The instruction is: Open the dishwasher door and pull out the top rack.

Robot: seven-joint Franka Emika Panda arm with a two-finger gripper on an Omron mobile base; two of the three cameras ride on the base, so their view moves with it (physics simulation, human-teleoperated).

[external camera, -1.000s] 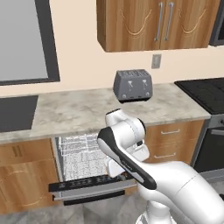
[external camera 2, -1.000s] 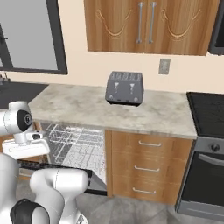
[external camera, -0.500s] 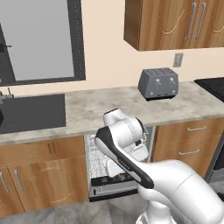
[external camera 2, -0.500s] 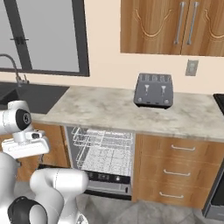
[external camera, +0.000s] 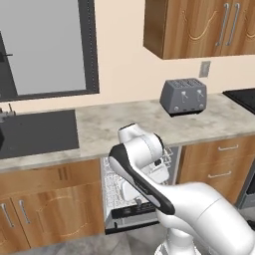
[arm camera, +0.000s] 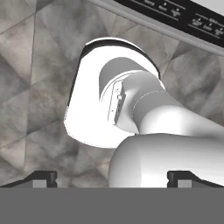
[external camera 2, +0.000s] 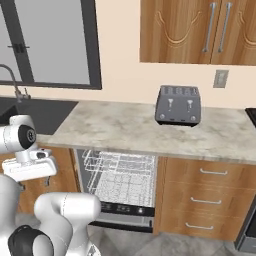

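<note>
Since the earlier frames the base has driven on and both base views have shifted, so the dishwasher opening now sits near the middle of each; the fixtures themselves have not moved. Dishwasher door (external camera 2: 125, 212) is folded down and open, its black control strip with small white marks facing up along the outer edge; the same strip crosses the top right corner of the hand view (arm camera: 183, 17). Top rack (external camera 2: 122, 175), a white wire basket, shows inside the cavity under the marble counter (external camera 2: 130, 127); how far it stands out over the door cannot be told. Toaster (external camera 2: 178, 105) stands on the counter to the right of the opening, below the wall outlet (external camera 2: 220, 79). Sink (external camera: 37, 133) lies in the counter to the left, wooden drawers (external camera 2: 210, 200) to the right. Gripper (arm camera: 111, 178) points down at the grey tiled floor (arm camera: 35, 65), with the two finger tips (arm camera: 41, 177) set wide apart and nothing between them.
</note>
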